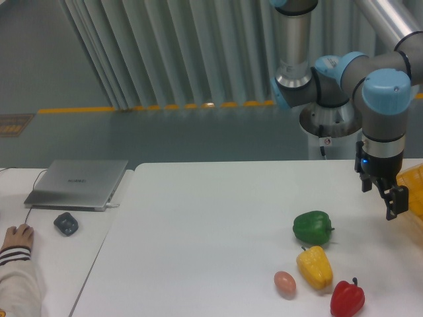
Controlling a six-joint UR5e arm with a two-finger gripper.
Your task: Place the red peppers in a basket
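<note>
Gripper (391,198) empty, jaws seemingly apart, beside basket (413,188); red pepper (347,298) on table (198,231); laptop (78,183) lettering unreadable

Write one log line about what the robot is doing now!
gripper: empty, raised near basket | red pepper: on table, untouched | stage: not yet picked

The red pepper (347,298) sits at the counter's (198,231) front edge, open from above and on its right. The yellow pepper (314,266) crowds its left, with a small pinkish egg-shaped object (285,283) beyond and the green pepper (312,227) behind. Bare counter separates these from the tool (390,198), which hangs beside the basket (413,191).
</note>
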